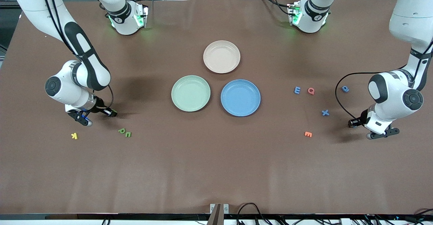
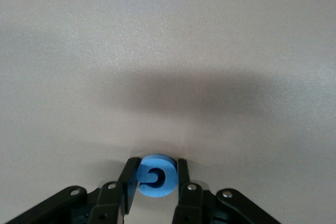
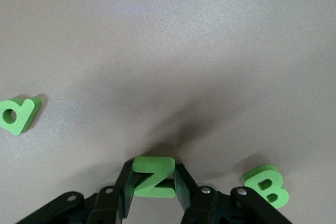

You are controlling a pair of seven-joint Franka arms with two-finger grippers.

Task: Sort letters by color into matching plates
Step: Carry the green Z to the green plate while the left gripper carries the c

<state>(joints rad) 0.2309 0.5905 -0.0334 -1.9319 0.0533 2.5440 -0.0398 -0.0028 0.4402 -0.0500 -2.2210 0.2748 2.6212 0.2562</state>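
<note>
My left gripper (image 2: 156, 167) is shut on a blue letter G (image 2: 160, 181), low at the table toward the left arm's end (image 1: 373, 136). My right gripper (image 3: 153, 167) is shut on a green letter N (image 3: 154, 181), low at the table toward the right arm's end (image 1: 84, 118). A green P (image 3: 18, 114) and a green B (image 3: 266, 184) lie beside it. Green P (image 1: 121, 130) and U (image 1: 128, 134) lie side by side. Blue E (image 1: 297, 90), X (image 1: 325, 112) and D (image 1: 344, 89) lie loose. The mint green plate (image 1: 182, 83) and the blue plate (image 1: 250, 89) sit mid-table.
A beige-pink plate (image 1: 221, 56) sits farther from the front camera than the two other plates. A yellow K (image 1: 74, 136) lies near the right gripper. A red Q (image 1: 311, 90) and an orange E (image 1: 308, 134) lie among the blue letters.
</note>
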